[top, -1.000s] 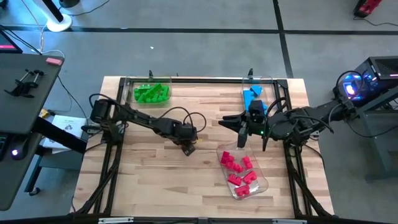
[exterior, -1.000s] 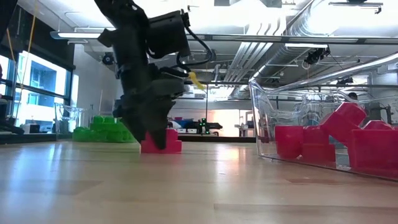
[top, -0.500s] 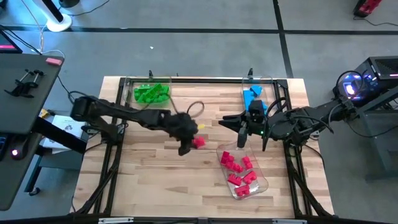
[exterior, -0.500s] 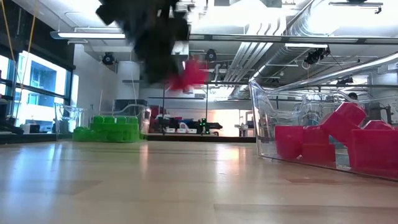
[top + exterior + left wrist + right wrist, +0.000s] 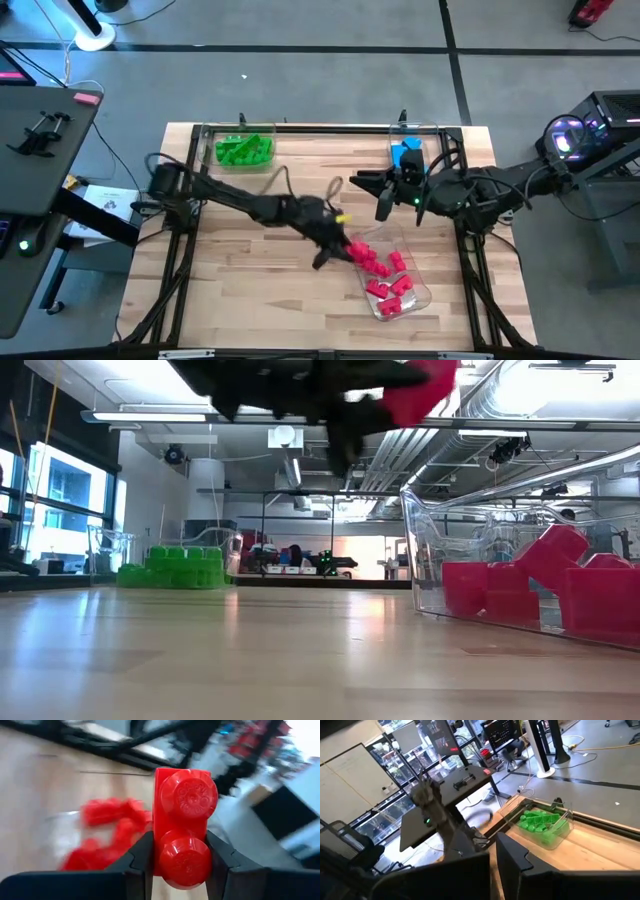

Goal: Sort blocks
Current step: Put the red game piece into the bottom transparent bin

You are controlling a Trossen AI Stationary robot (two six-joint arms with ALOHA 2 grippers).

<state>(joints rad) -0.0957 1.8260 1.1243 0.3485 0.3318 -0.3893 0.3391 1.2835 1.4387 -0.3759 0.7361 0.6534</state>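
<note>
Here the left gripper is clamped on a red block, which sits squeezed between its two dark fingers with both round studs facing the wrist camera, one stud above the other, so its long axis runs outward along the fingers. In the high view that gripper hangs over the table just beside the far left corner of the clear tray holding the other red blocks. The low view shows the block raised well above the wood. The right gripper, fingers pressed together and empty, waits near the tray of blue blocks. Green blocks fill a third tray at the table's far left.
</note>
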